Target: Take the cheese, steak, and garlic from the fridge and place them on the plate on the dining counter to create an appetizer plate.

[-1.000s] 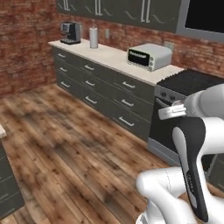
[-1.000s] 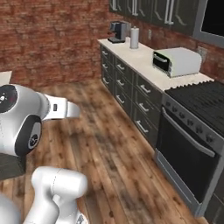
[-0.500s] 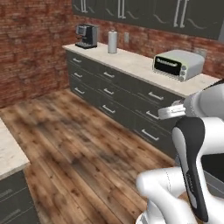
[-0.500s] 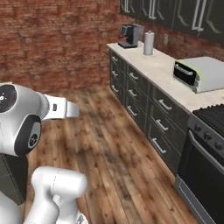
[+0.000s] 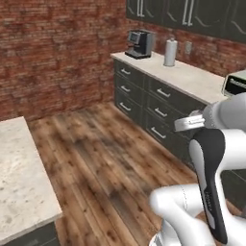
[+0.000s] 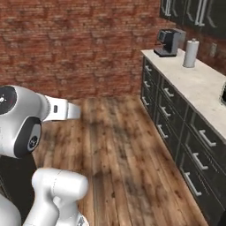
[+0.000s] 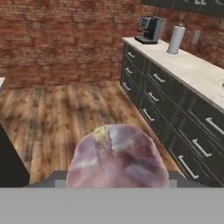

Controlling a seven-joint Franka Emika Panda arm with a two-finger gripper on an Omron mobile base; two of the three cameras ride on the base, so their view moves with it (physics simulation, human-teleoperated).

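The garlic (image 7: 117, 153), a pale pinkish bulb with a yellowish tip, looms close in the hand view. My gripper (image 7: 117, 177) is shut on it, and only grey stubs of the fingers show at its sides. A corner of the beige speckled dining counter (image 5: 21, 182) lies at the lower left of the left base view, over a dark base. The plate, the cheese, the steak and the fridge are out of view. The white arm (image 5: 211, 158) rises at the right of the left base view.
A wall counter over dark drawer cabinets (image 5: 144, 98) runs along the right, carrying a coffee machine (image 5: 139, 44) and a paper towel roll (image 5: 170, 52). A toaster oven (image 5: 236, 84) peeks in at the right edge. A brick wall (image 6: 79, 44) stands behind open wooden floor (image 5: 105, 163).
The base has turned, so the whole scene slid right. The stove left the views, the toaster oven reached the edge, and the dining counter corner came in at the left.
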